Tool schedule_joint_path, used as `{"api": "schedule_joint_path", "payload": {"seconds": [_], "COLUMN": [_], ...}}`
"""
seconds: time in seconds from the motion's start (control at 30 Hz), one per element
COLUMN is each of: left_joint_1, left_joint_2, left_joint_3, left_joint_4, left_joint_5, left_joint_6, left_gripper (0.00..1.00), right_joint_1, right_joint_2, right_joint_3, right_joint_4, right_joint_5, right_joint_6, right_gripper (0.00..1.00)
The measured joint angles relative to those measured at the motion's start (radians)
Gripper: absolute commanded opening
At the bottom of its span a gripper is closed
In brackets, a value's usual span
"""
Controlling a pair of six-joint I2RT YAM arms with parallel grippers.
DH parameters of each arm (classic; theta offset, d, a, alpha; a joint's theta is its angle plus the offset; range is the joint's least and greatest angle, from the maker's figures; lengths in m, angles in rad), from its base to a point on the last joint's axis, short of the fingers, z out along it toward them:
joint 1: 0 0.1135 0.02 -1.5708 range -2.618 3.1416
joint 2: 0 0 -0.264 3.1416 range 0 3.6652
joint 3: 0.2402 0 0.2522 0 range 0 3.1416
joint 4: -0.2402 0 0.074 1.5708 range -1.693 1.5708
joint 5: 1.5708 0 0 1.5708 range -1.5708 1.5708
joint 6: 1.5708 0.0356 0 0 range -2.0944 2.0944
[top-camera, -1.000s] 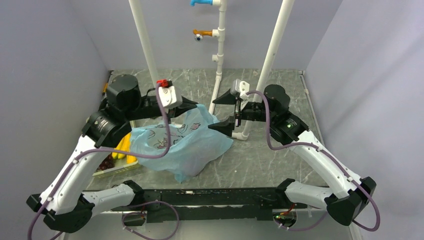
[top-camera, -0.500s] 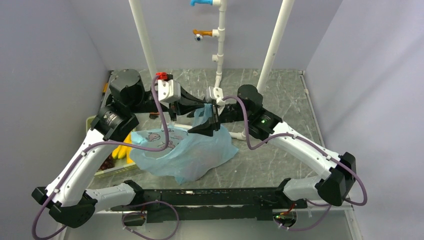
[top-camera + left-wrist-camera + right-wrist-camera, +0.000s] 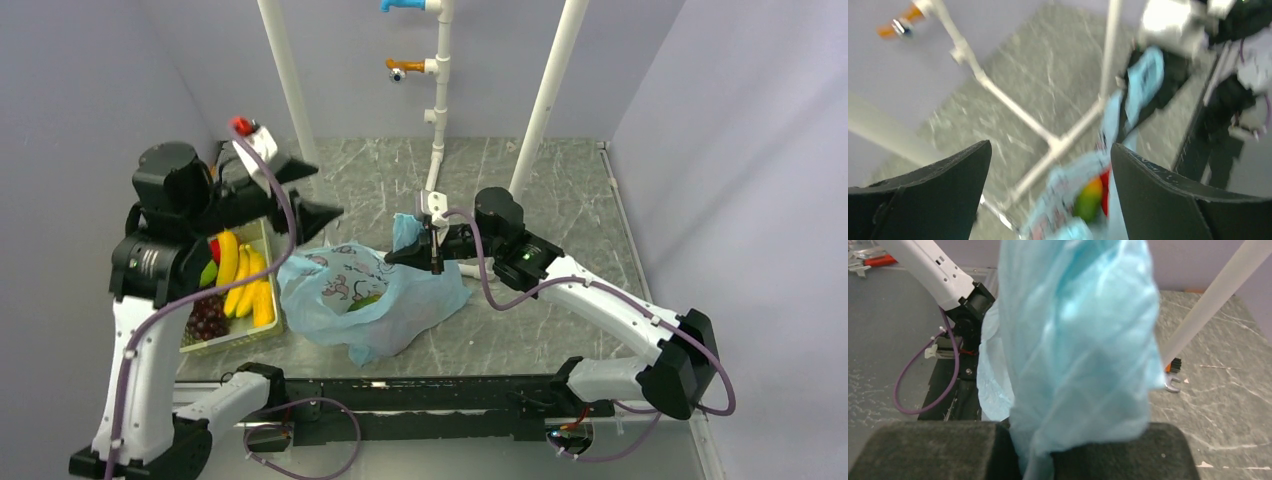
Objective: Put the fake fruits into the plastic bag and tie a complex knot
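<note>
On the table (image 3: 560, 310), near its centre, the plastic bag (image 3: 350, 320) lies crumpled with its mouth open. A mango-like fruit (image 3: 365, 300) and a red piece (image 3: 1104, 184) show inside (the left wrist view is blurred). Right gripper (image 3: 408, 252): closed on a raised fold of the bag's far rim, plastic pinched between its pads (image 3: 933, 450). Left gripper (image 3: 312, 190): jaws spread wide, empty, raised between bag and tray (image 3: 235, 340), where bananas (image 3: 240, 280) and grapes (image 3: 205, 320) lie.
</note>
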Motion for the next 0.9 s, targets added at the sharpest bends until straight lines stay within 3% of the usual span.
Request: {"api": "schedule_joint_path", "payload": {"seconds": [0.17,0.3,0.5,0.83,0.9], "left_joint_1": [0.014,0.014,0.013,-0.023,-0.024], "left_joint_2": [-0.098,-0.118,-0.045,-0.011,-0.013], "left_joint_3": [-0.097,-0.209,-0.243,-0.328,-0.364], "left_joint_4": [-0.395,-0.536,-0.536,-0.445,-0.439], "left_joint_5": [-0.013,-0.060,-0.150,-0.293,-0.284], "left_joint_6": [0.299,0.432,0.549,0.605,0.617], "left_gripper": [0.99,0.99,0.99,0.98,0.83], "right_joint_1": [-0.008,-0.017,-0.024,-0.031,-0.033], "right_joint_2": [-0.020,-0.025,-0.025,-0.058,-0.065], "right_joint_3": [-0.003,-0.006,-0.008,-0.027,-0.030], "right_joint_4": [-0.006,-0.008,-0.017,-0.059,-0.060], "right_joint_5": [0.014,0.014,0.014,0.027,0.030], "right_joint_6": [-0.007,-0.012,-0.016,-0.026,-0.027], "right_gripper": [0.00,0.00,0.00,0.00,0.00]}}
